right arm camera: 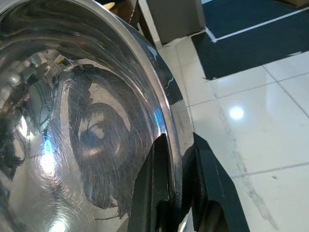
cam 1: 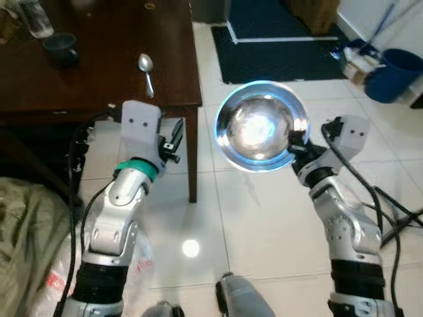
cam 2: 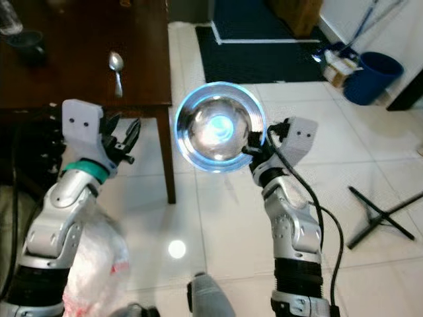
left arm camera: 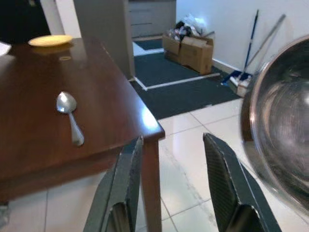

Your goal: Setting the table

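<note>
Steel bowl [cam 1: 261,125], rim pinched by the right gripper [right arm camera: 176,193], should stay level travelling left toward the table [cam 1: 99,72] beside the spoon [cam 1: 146,71]; left gripper [left arm camera: 176,183] fingers spread wide, empty.

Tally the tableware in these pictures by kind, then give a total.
Steel bowl, clamped by its rim in the right pincer: 1
Spoon on the table: 1
Dark cup on the table: 1
Yellow plate on the table: 1
Total: 4

white tiled floor [cam 1: 264,224] with glare spots, dark wooden table [cam 1: 99,79], dark blue mat [cam 1: 277,46], blue bucket [cam 1: 393,74], cardboard boxes [left arm camera: 190,48]
</note>
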